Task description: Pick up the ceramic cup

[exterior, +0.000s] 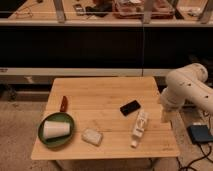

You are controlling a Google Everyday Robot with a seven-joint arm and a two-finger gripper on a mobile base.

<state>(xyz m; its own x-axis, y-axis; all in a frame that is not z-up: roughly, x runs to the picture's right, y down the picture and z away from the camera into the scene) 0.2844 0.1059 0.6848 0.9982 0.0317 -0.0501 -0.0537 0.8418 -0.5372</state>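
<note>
Closest to the front edge of the wooden worktop (100, 90) lies a small whitish block (92, 136). At the worktop's right edge, the tool (165, 116) hangs down from the white arm (187, 87), well above the surface. How far open it stands cannot be told, and it has hold of none of the things on the worktop.

Just to the tool's left lies a long white bottle-like object (139, 127), angled toward the front edge. Beyond it, near the middle, is a flat black object (130, 107). The ceramic cup (56, 130) is well apart from the tool, on the opposite side. It lies on its side on the green plate (58, 144) at the front left corner. A small red object (63, 103) sits just behind the plate.
</note>
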